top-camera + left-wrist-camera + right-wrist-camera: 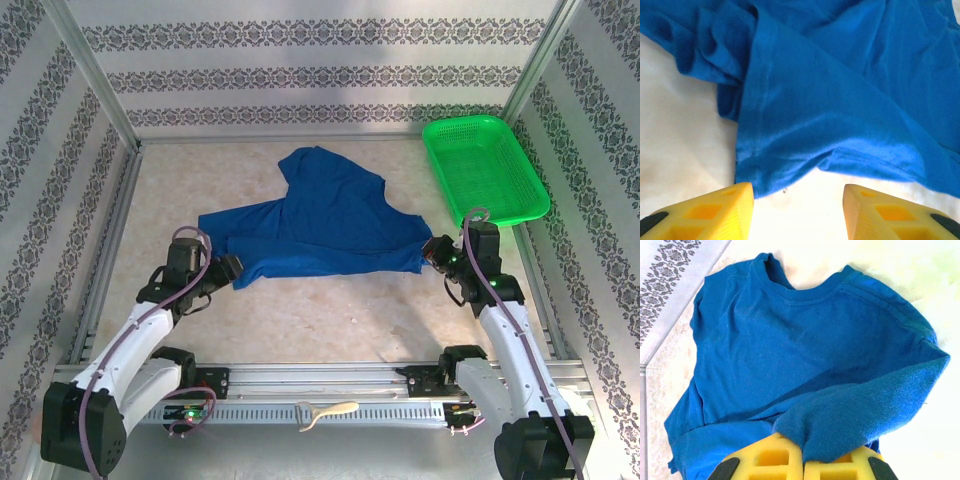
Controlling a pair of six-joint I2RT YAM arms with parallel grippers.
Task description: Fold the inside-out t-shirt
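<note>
The inside-out t-shirt [320, 225] is royal blue and lies rumpled across the middle of the table, collar toward the right side. My left gripper [232, 268] sits at the shirt's near left corner. Its yellow fingers [722, 210] stand apart over bare table, with the shirt's hem [790, 170] just beyond them and nothing between them. My right gripper [432, 250] is at the shirt's right edge. In the right wrist view its yellow jaws are shut on a fold of the blue cloth [860, 420], which bunches over the fingertips [785, 455].
A green plastic mesh basket [484, 168] stands at the far right of the table. Patterned walls close in the back and both sides. A metal rail [330, 385] runs along the near edge between the arm bases.
</note>
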